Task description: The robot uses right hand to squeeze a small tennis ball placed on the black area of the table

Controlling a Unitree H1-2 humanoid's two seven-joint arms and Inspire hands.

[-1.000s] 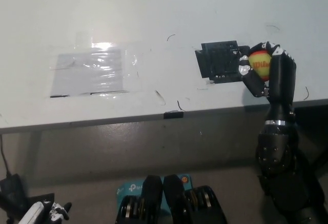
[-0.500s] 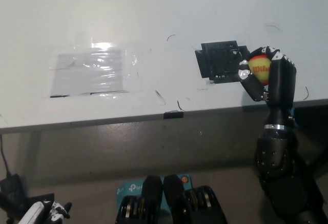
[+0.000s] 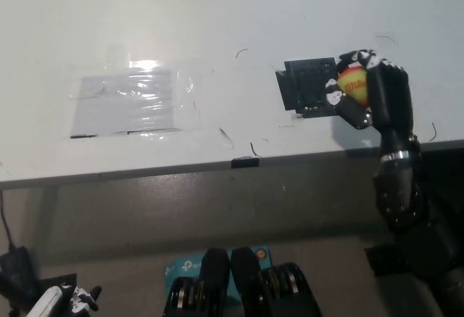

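A small red and yellow tennis ball (image 3: 353, 83) sits in the grip of my black right hand (image 3: 370, 92), whose fingers wrap around it. Ball and hand are over the right edge of the black area (image 3: 308, 85) on the white table (image 3: 217, 19). Most of the ball is covered by the fingers; only its upper left face shows. My white left hand (image 3: 61, 301) rests low at the bottom left, below the table edge, only partly in view.
A clear plastic sheet (image 3: 130, 101) is taped flat on the left half of the table. The table's front edge (image 3: 217, 165) runs across the middle. A teal box (image 3: 177, 266) lies on the floor below.
My right hand, with the ball in it, has shifted left and a little up, further over the black area. Its fingers cover more of the ball now.
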